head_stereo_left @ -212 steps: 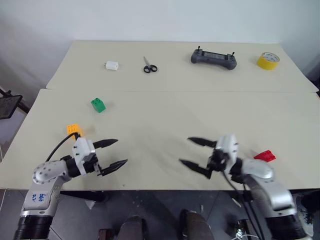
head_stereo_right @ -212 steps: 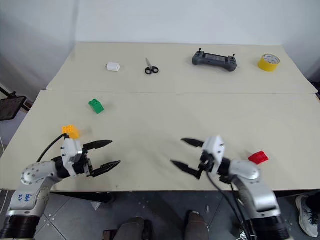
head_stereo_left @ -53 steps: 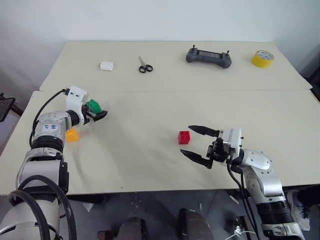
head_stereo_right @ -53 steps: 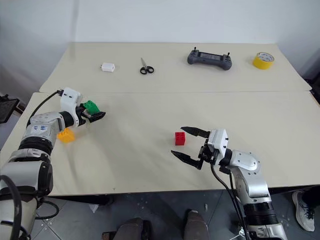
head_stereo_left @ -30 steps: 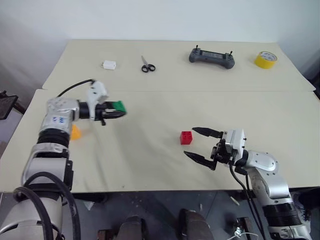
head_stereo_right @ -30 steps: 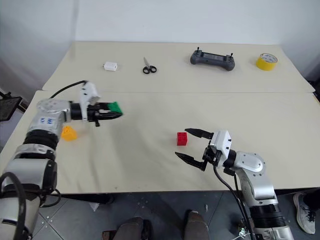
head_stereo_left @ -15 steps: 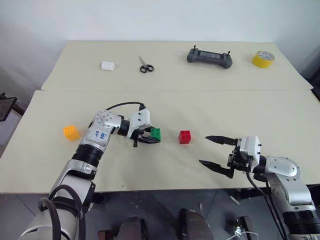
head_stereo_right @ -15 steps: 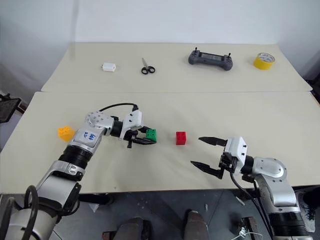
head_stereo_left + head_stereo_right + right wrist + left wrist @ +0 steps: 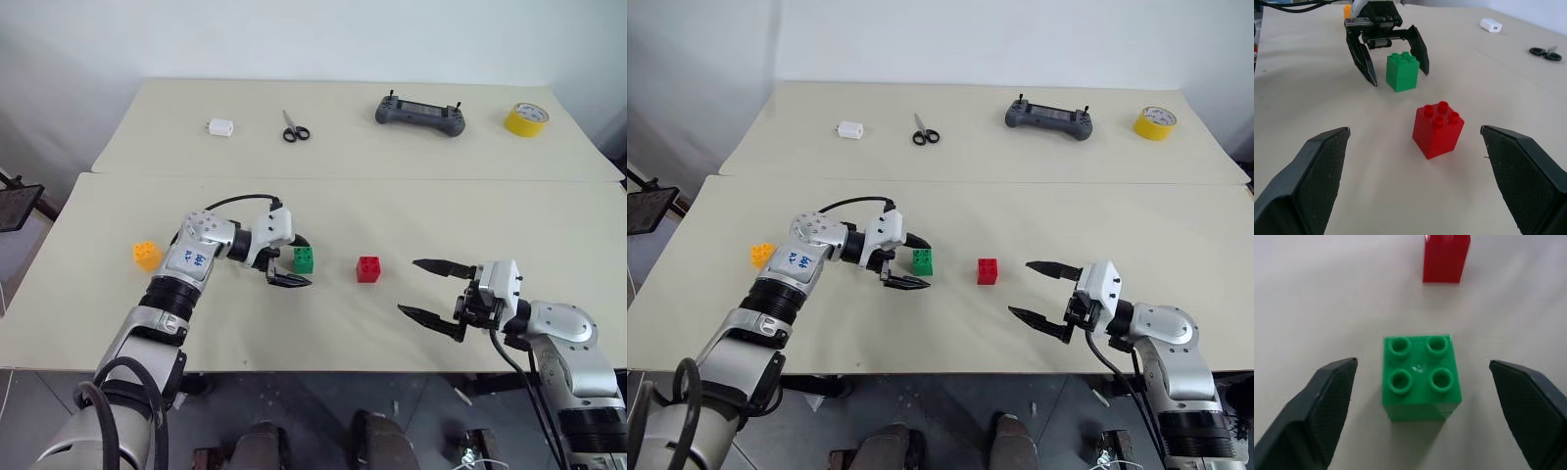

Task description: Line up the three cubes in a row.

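Both arms are built of silver-grey rounded metal segments joined by black ribbed collars. The left forearm carries a white label with blue lettering, too small to read. A thin black cable loops out of the left arm and arcs over to its white, boxy wrist housing. The left end effector (image 9: 290, 260) has two slim black fingers tapering to points, their inner faces finely cross-hatched. The right end effector (image 9: 433, 291) is alike: a white block-shaped housing with two pointed black fingers, a black cable running back along the silver forearm toward six o'clock.
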